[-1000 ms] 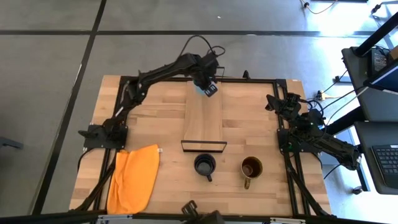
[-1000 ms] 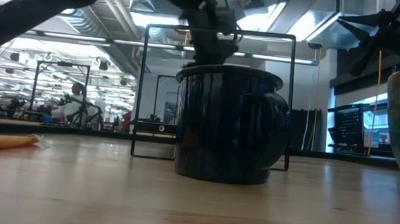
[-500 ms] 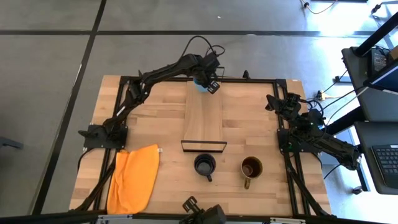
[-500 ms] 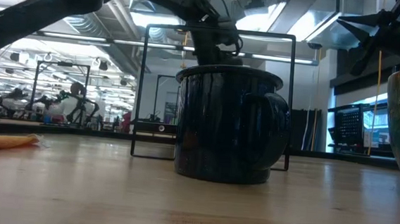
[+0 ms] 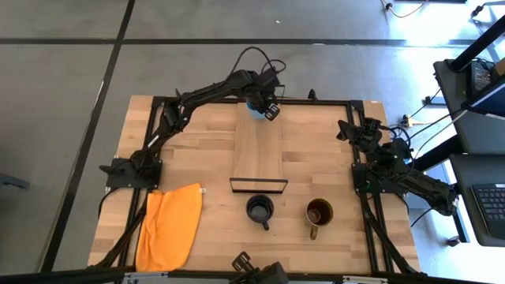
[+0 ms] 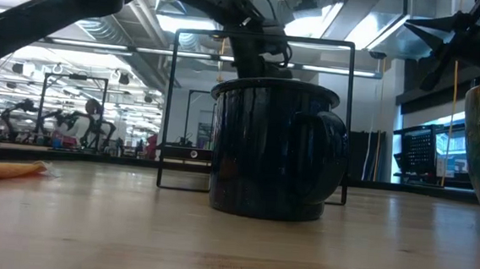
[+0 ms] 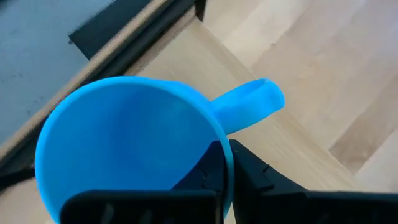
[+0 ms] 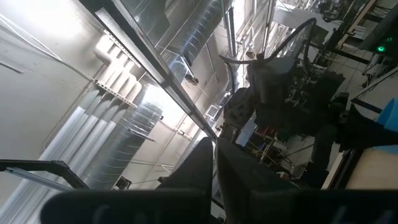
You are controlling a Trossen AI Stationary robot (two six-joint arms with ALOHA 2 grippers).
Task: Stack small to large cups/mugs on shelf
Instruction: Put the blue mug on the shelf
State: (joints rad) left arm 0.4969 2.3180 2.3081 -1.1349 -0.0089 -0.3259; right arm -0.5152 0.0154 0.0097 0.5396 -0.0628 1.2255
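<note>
The small light-blue cup (image 5: 255, 108) is at the far end of the light-wood shelf (image 5: 259, 150), with my left gripper (image 5: 263, 105) shut on it. In the left wrist view the cup (image 7: 124, 143) opens upward and its handle (image 7: 249, 104) sticks out over the plank. The black cup (image 5: 259, 209) and the olive-yellow cup (image 5: 319, 213) stand upright on the tabletop near the shelf's near end. My right gripper (image 8: 214, 171) is shut on nothing, folded back at the table's right edge and pointing up at the ceiling. My left gripper pinches the blue cup's wall at the rim (image 7: 214, 134), right beside the handle's root, one finger inside the cup and one outside. The fingers come from above, slanting down. The cup stays upright; whether its bottom touches the shelf, I cannot tell.
An orange cloth (image 5: 170, 225) lies at the table's near left. The shelf's black wire frame (image 6: 259, 110) stands behind the black cup (image 6: 273, 149) in the low view. The table's black rail (image 7: 124, 28) runs just beyond the shelf's far end.
My left gripper has rolled a little about its own line with the blue cup, staying over the shelf's far end. It has kept its hold on the cup.
</note>
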